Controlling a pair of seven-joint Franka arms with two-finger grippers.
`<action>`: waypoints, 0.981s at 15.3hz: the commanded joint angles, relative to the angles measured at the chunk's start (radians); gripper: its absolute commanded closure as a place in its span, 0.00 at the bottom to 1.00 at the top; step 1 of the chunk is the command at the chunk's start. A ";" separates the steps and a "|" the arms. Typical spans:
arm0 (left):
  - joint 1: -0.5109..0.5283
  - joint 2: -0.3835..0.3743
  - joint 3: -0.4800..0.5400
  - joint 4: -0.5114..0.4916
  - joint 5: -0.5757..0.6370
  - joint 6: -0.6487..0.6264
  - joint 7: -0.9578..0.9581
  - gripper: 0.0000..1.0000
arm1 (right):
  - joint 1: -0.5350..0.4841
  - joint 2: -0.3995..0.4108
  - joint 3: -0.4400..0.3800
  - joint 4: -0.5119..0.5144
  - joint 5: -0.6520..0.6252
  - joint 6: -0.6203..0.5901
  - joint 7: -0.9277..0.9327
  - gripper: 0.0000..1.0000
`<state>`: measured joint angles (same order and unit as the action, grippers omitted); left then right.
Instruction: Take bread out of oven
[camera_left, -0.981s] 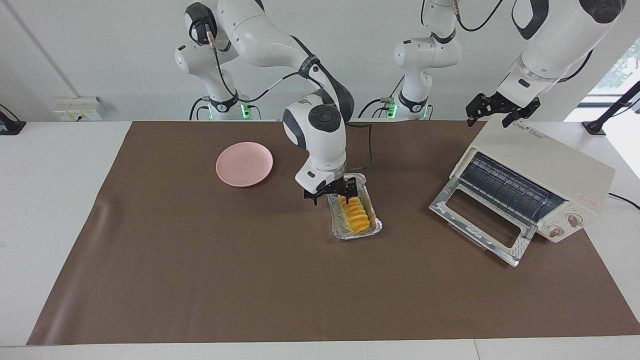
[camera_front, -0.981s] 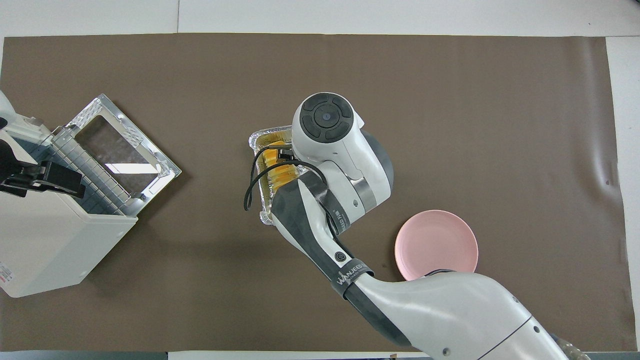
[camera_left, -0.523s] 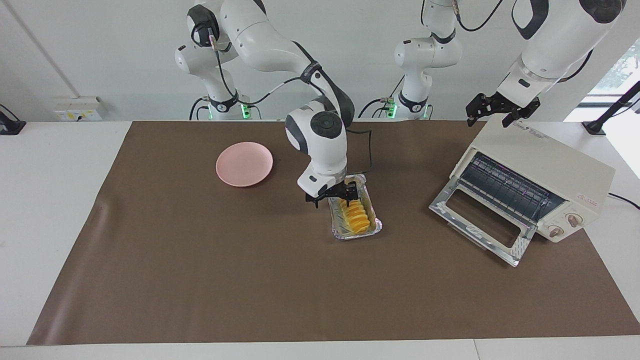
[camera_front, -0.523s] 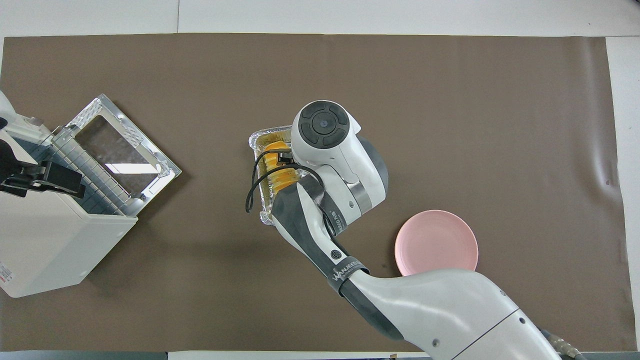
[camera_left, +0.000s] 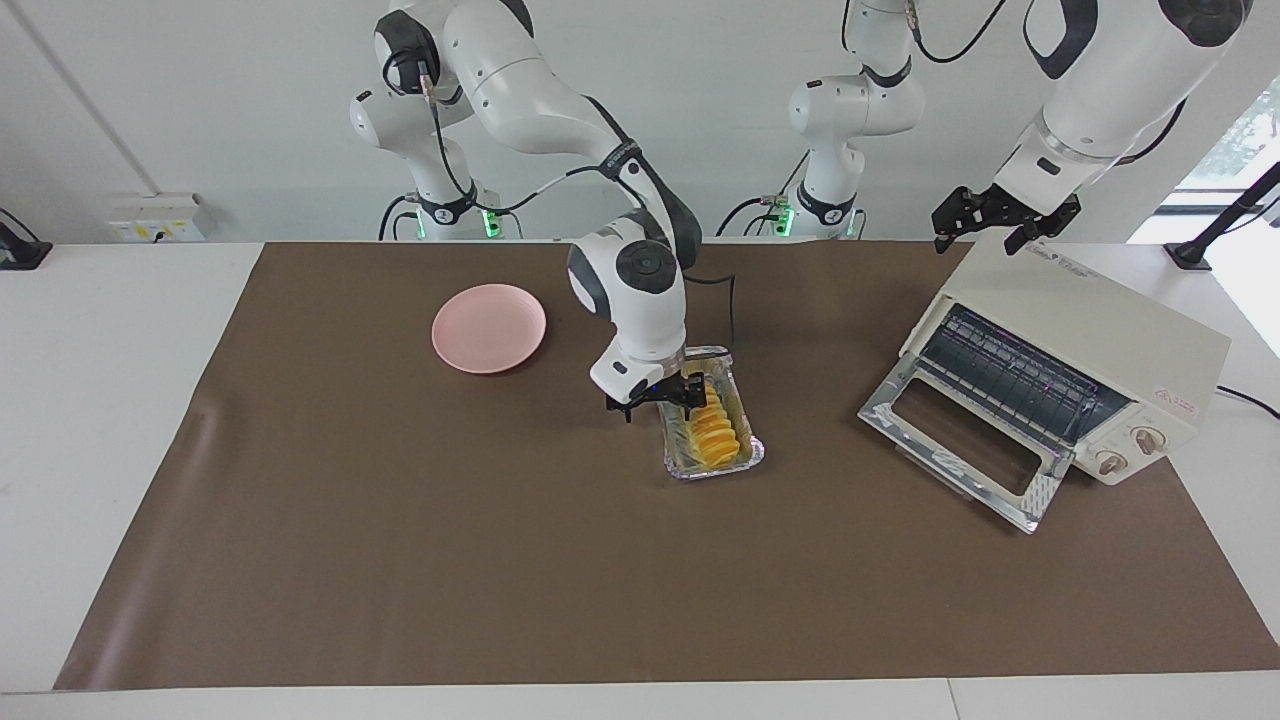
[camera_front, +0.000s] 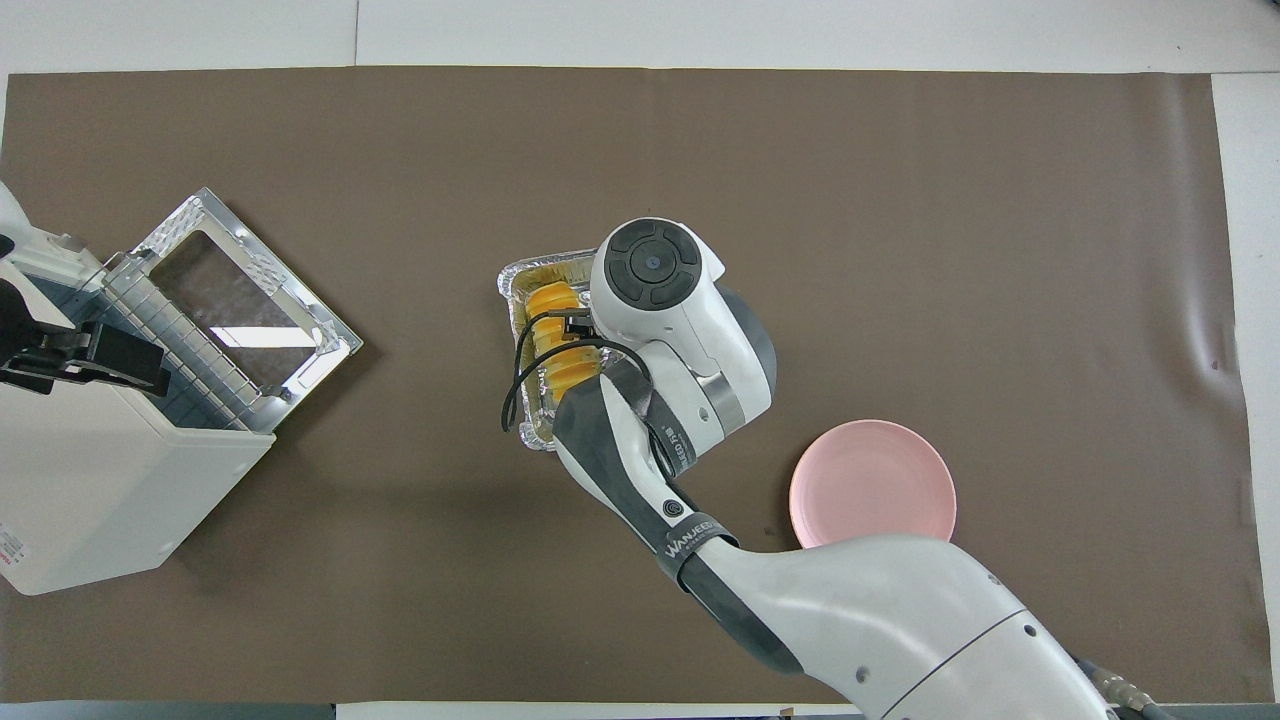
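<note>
The bread (camera_left: 716, 432), a ridged golden-yellow loaf, lies in a silver foil tray (camera_left: 716, 468) on the brown mat mid-table, outside the oven (camera_left: 1090, 330). My right gripper (camera_left: 660, 402) is open, low over the middle of the tray's long side nearer the plate. One fingertip is beside the loaf's long side and the other is outside the tray's rim. In the overhead view the right wrist hides most of that gripper and part of the bread (camera_front: 556, 340). The oven's glass door (camera_left: 960, 440) is dropped open and its rack is bare. My left gripper (camera_left: 1000, 222) waits open above the oven's top.
A pink plate (camera_left: 489, 328) sits bare on the mat toward the right arm's end, a little nearer the robots than the tray. The oven (camera_front: 100, 490) stands angled at the left arm's end, its open door (camera_front: 240, 300) jutting onto the mat.
The right wrist has shifted slightly toward the robots and sunk a little over the tray, uncovering more of the loaf from above. The left arm has not moved.
</note>
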<state>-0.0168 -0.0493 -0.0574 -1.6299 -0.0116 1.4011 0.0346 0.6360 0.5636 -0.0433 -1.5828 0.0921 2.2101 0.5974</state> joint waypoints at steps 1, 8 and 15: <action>0.015 -0.017 -0.005 -0.013 -0.015 0.010 0.010 0.00 | 0.001 -0.030 0.000 -0.078 0.009 0.071 -0.010 0.10; 0.015 -0.017 -0.005 -0.013 -0.015 0.010 0.010 0.00 | 0.022 -0.036 0.000 -0.077 -0.009 0.057 -0.011 1.00; 0.015 -0.017 -0.005 -0.013 -0.015 0.010 0.010 0.00 | -0.077 -0.048 -0.001 -0.039 0.004 0.034 -0.100 1.00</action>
<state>-0.0168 -0.0494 -0.0573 -1.6299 -0.0116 1.4011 0.0346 0.6149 0.5407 -0.0541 -1.6199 0.0895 2.2572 0.5454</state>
